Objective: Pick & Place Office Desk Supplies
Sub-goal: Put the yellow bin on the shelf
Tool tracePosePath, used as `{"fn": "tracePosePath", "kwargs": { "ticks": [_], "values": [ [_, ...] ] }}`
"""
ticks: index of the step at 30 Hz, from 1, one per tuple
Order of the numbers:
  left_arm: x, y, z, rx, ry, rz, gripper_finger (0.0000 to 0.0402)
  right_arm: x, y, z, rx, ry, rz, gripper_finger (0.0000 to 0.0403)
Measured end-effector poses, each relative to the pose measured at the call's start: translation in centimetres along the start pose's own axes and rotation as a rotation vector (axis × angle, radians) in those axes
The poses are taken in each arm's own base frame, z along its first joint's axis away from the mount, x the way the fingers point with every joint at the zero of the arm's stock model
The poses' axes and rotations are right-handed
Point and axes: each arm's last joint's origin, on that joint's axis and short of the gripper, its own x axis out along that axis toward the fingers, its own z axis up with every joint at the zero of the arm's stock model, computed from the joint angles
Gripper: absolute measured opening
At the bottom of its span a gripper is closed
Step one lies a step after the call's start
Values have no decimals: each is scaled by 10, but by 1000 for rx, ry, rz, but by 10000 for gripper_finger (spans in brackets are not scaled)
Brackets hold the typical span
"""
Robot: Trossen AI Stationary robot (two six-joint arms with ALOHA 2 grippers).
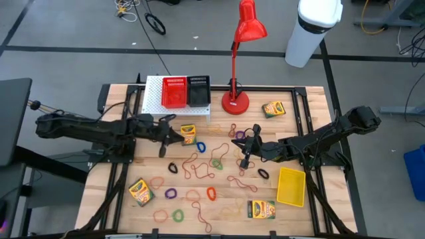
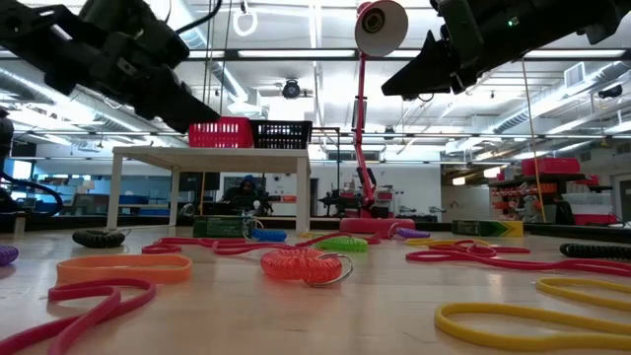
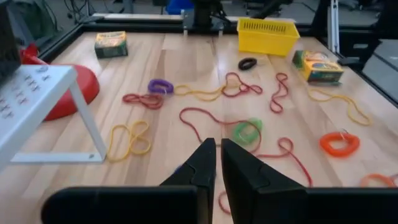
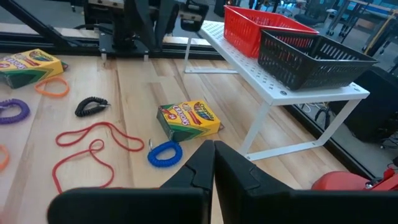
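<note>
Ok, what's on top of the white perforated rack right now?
A red basket and a black basket sit side by side on the white rack. Nothing shows inside them; their floors are only partly visible.

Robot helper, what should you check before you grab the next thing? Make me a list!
1. Left gripper fingers shut and holding nothing: ok for now, must open before grabbing.
2. Right gripper fingers shut and holding nothing: ok, same.
3. Green-and-yellow cardboard crayon box beside the white perforated metal rack, lying free on the wooden table: ok.
4. Blue coiled plastic band close beside that box, could get caught in a grab: not ok.
5. Yellow plastic basket has room: ok, looks empty from above.
6. Tall red metal desk lamp clear of both arms: ok.
</note>
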Motion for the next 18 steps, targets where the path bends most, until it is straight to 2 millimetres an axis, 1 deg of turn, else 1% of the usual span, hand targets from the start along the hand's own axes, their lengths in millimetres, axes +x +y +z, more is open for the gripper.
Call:
{"fn": "tracePosePath", "kwargs": {
  "ticks": [6, 9, 14, 18],
  "values": [
    [23, -10, 3, 63, -114, -95, 7, 0, 0, 0, 17, 1, 0, 21],
    [33, -17, 1, 85, -146, -121, 6, 0, 0, 0, 26, 2, 0, 21],
    [50, -26, -9, 112, -147, -98, 7, 0, 0, 0, 28, 2, 0, 21],
    [62, -29, -18, 118, -160, -76, 7, 0, 0, 0, 30, 2, 0, 21]
  ]
}}
